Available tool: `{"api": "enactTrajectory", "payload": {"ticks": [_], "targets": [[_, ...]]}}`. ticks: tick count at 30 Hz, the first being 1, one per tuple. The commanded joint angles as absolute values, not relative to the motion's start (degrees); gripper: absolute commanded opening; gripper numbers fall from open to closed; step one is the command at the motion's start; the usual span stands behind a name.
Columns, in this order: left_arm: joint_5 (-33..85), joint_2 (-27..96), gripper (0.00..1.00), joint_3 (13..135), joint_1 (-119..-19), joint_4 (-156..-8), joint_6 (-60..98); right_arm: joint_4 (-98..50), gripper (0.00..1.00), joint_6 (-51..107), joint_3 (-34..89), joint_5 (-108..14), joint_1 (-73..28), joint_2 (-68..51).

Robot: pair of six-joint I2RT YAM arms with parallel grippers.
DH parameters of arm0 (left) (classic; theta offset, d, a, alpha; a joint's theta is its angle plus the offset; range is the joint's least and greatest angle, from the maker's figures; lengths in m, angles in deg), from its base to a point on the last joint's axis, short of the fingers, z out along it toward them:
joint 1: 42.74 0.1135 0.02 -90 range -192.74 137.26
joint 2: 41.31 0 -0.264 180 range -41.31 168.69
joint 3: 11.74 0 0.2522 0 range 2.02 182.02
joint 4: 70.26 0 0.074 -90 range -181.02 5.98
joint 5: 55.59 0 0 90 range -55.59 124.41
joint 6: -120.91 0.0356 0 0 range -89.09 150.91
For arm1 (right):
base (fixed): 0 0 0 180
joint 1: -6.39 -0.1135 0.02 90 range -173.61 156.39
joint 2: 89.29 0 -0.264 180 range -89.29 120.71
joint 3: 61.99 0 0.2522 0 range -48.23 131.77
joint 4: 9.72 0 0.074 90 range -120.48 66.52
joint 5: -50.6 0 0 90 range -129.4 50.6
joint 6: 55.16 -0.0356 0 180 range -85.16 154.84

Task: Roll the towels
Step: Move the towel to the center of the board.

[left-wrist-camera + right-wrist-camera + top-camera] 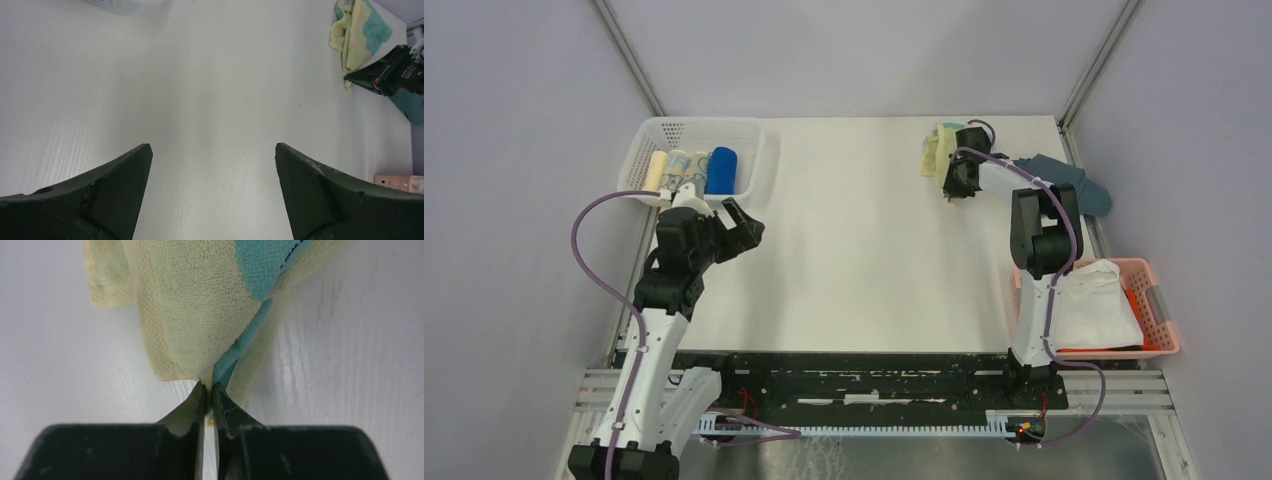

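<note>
- Fingers [192, 412] of my right gripper [207, 386] are pinched narrow on the near edge of the pale yellow and teal towel [200, 305].
- I see that towel bunched on the table [864, 260], well to the right of the white basket [649, 140].
- My left gripper [212, 147] hangs just on the near side of the white basket, fingers spread wide, holding nothing.
- I see the royal blue towel [721, 170] lying rolled inside the white basket, at its right end, beside paler rolls [674, 170].
</note>
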State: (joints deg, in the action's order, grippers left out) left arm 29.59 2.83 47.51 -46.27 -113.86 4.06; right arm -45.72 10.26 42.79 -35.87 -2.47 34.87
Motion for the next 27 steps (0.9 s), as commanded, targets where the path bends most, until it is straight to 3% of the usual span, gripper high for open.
{"api": "enactTrajectory", "payload": {"ticks": [1,5,15,19,27], "targets": [[23.0,2.9,0.99,45.0,-46.3,-106.0,-0.5,-48.3,0.1,9.2,35.3,-42.8,-5.8,30.6],[19.0,3.8,0.99,41.3,-46.4,-101.8,-3.8,-48.2,0.01,9.7,28.1,-44.1,-13.4,25.4],[16.1,10.2,0.96,36.3,-51.0,-97.1,-7.6,-52.3,0.01,13.3,19.0,-45.2,-36.0,15.2],[15.3,14.3,0.93,34.5,-54.9,-93.3,-10.2,-53.9,0.03,14.0,15.6,-44.7,-38.0,10.5],[13.4,28.6,0.75,33.7,-64.6,-79.0,-19.1,-48.9,0.1,11.8,7.1,-45.1,-38.7,3.8]]}}
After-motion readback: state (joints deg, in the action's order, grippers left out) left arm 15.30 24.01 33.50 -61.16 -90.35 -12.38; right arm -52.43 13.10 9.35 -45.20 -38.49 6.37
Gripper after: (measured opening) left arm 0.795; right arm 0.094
